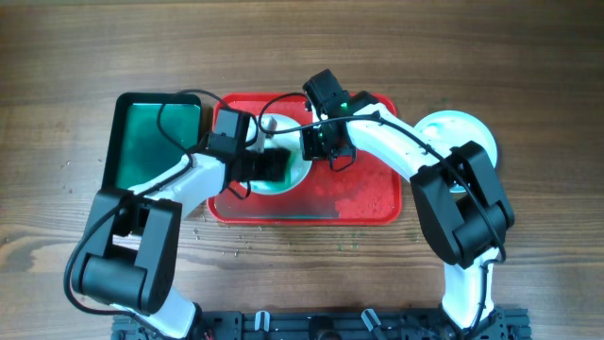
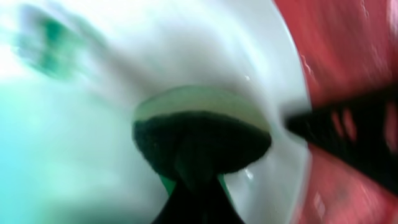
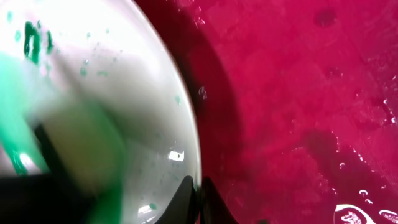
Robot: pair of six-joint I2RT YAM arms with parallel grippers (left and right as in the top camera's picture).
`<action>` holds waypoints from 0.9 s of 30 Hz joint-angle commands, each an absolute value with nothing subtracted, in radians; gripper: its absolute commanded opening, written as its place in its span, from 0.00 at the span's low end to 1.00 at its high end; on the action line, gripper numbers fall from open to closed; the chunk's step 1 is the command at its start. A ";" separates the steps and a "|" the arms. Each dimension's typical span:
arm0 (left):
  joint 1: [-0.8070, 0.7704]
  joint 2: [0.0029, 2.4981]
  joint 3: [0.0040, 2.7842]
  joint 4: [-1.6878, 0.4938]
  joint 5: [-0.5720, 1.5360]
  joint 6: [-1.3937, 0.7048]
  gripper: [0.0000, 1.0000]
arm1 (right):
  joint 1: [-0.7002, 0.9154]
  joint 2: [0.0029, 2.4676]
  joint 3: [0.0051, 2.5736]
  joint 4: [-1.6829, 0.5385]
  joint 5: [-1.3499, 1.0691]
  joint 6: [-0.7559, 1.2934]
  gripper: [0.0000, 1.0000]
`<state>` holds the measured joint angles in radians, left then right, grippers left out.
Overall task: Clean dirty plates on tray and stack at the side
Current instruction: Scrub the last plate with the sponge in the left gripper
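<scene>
We see a matt, grained wooden table, a glossy, wet red plastic tray, a smooth, shiny white plate smeared teal-green, and a sponge with a dark matt face

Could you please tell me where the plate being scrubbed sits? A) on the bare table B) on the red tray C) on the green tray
B: the plate lies inside the red tray, with the sponge pressed on it.
</scene>
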<state>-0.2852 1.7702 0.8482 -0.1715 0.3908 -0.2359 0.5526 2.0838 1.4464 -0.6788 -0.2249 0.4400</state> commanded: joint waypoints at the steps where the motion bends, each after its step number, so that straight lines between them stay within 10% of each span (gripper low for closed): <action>1: -0.272 1.799 0.832 -0.119 -0.102 -0.538 0.04 | 0.562 2.112 1.447 -0.690 -0.257 0.419 0.04; 8: -0.272 1.799 0.832 -0.304 -0.137 -0.830 0.04 | 0.562 2.112 1.447 -0.691 -0.257 0.418 0.04; 16: -0.273 1.799 0.833 -0.040 0.540 -0.343 0.04 | 0.562 2.112 1.447 -0.693 -0.266 0.421 0.04; 27: -0.265 1.819 0.832 -0.062 -0.044 -0.330 0.04 | 0.562 2.112 1.447 -0.696 -0.272 0.419 0.04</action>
